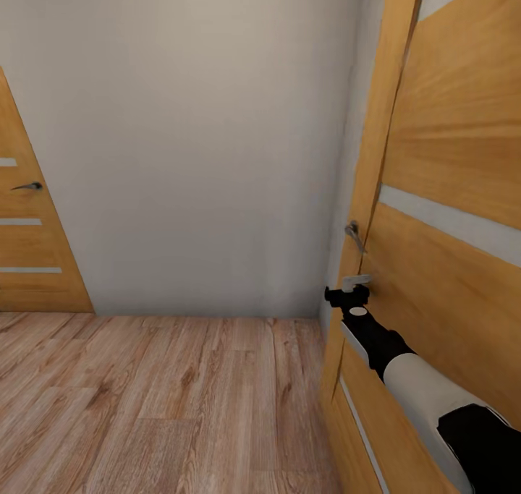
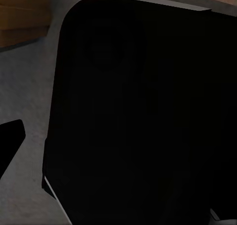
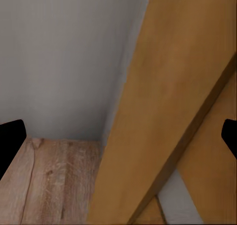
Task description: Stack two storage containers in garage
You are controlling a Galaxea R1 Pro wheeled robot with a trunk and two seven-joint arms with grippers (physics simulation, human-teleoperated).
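Wood-grain planks of a light floor (image 1: 145, 400) spread across the lower part of the head view, running up to a plain pale grey wall (image 1: 195, 139). At the far left stands a closed honey-coloured wooden door (image 1: 29, 255) with 3 pale horizontal inlay strips and a dark lever handle (image 1: 27, 186). Neither of the 2 red-orange storage containers can be seen in any view, so their position cannot be told.

At the right edge, a second honey-coloured wooden door with pale inlay strips (image 1: 449, 190) fills the side of the head view, with a metal lever handle (image 1: 354, 234) on its near edge. The right end effector (image 1: 350, 291) sits just below that handle, close against the door's edge, at the tip of a black-and-white arm (image 1: 420, 385) reaching in from the lower right. In the right wrist view, its 2 dark fingertips (image 3: 11, 141) stand far apart at opposite borders, so it is open, with the door edge and the wall between them.

The left wrist view shows a large dark rounded panel (image 2: 138, 111) close to the lens and 1 dark fingertip (image 2: 10, 141); whether the left end effector is open or closed cannot be told.
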